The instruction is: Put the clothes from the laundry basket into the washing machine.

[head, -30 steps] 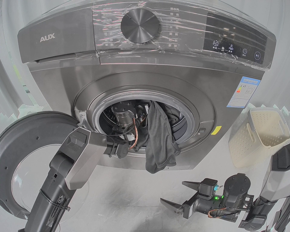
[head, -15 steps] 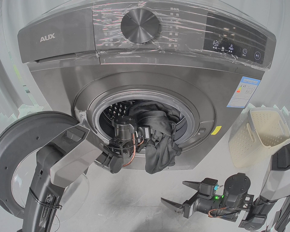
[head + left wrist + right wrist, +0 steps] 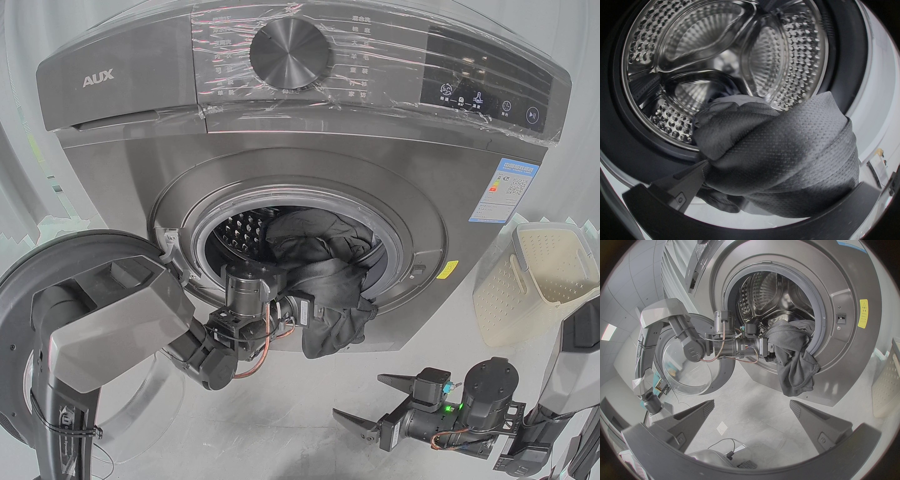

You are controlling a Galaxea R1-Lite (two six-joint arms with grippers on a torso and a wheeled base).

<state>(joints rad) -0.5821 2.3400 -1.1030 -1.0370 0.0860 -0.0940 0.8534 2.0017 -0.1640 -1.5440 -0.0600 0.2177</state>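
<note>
The washing machine [image 3: 125, 162] bears a film-wrapped printed panel [image 3: 375, 56], a blue-and-white label [image 3: 503, 190] and a yellow sticker [image 3: 447, 269], while the dark garment [image 3: 325, 275] hangs half out of the drum over the left gripper [image 3: 753, 162], which is spread wide with one side hidden by cloth; the right gripper [image 3: 359, 397] gapes empty near the laundry basket [image 3: 500, 300].

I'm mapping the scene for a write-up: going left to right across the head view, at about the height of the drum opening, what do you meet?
Open washer door → dark garment, partly hanging out → yellow sticker → laundry basket.
</note>
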